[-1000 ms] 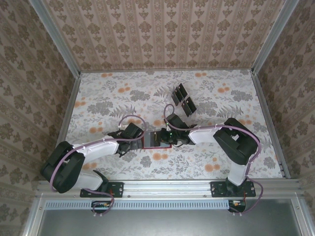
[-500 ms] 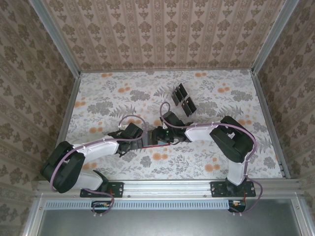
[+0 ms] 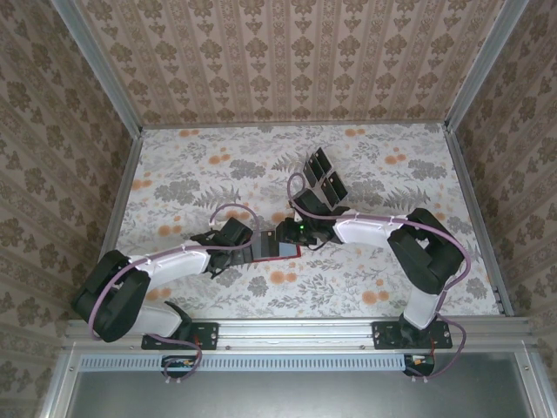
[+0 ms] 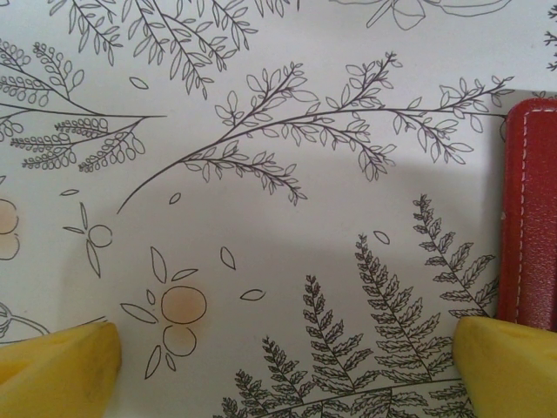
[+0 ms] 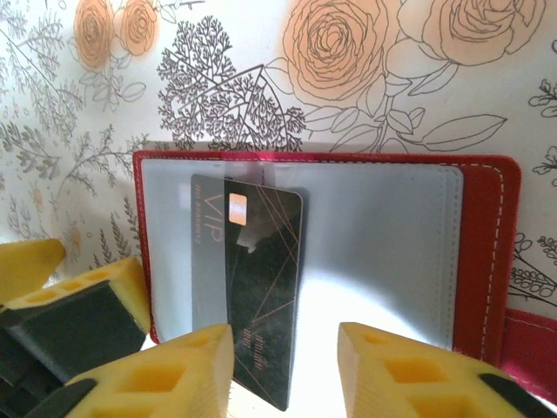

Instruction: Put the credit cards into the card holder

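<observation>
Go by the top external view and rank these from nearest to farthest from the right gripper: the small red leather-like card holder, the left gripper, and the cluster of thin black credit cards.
1. red card holder: at the fingertips of the right gripper, mid-table.
2. left gripper: just beyond, at the holder's left edge.
3. black credit cards: farthest, lying towards the back wall.

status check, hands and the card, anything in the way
Left hand open, one finger at the wallet's edge. Right hand open around a black card, part-way into the wallet's clear sleeve. More cards lie farther back.
</observation>
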